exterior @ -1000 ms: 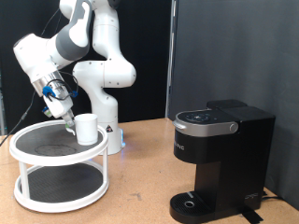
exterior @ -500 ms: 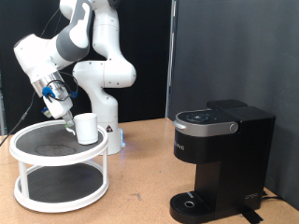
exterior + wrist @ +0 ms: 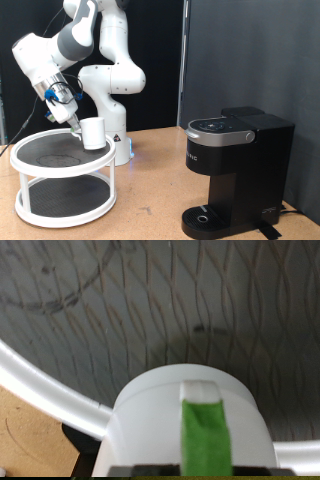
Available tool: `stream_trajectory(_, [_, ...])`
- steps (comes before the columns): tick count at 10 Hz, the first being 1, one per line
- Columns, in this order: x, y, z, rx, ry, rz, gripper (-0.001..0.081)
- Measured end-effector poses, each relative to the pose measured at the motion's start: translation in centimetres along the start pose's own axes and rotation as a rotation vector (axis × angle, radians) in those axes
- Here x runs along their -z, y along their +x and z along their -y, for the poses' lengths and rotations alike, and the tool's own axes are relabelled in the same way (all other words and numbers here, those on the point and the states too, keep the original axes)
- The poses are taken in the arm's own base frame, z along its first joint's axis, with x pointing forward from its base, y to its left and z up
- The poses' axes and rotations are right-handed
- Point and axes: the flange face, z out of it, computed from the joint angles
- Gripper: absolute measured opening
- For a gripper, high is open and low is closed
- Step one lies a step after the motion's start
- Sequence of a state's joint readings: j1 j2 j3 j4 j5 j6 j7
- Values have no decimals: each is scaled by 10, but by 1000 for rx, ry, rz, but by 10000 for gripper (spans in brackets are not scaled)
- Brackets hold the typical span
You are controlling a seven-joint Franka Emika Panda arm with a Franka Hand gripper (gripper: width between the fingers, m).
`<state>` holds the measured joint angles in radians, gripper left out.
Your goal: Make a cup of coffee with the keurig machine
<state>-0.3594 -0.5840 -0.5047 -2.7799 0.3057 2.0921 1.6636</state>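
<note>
**Q:** Where is the cup, and what is the gripper doing?

**A:** In the exterior view, the white cup [image 3: 94, 133] sits at the right edge of a white two-tier round stand [image 3: 63, 178], above the stand's dark mesh top shelf. The gripper [image 3: 74, 119] is at the cup's left side, touching it. The wrist view shows the cup [image 3: 190, 430] filling the lower frame, with a green-taped finger [image 3: 205, 438] lying against it. The jaws are clamped on the cup.

**Q:** And the coffee maker?

**A:** The keurig machine [image 3: 236, 170] stands on the wooden table [image 3: 150, 205] at the right, well apart from the stand, lid down.
</note>
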Motion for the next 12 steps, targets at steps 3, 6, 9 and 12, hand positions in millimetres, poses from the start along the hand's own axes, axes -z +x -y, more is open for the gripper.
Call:
stream_trajectory(3, [32,-20,-16,-22,-37,22,7])
stream_trajectory(6, [46,-27,-25,-8,-67,-2,7])
stream_trajectory(9, [40,-46,-30,-118,-88,61,7])
stream_trajectory(12, [26,-88,-40,-236,-29,20,7])
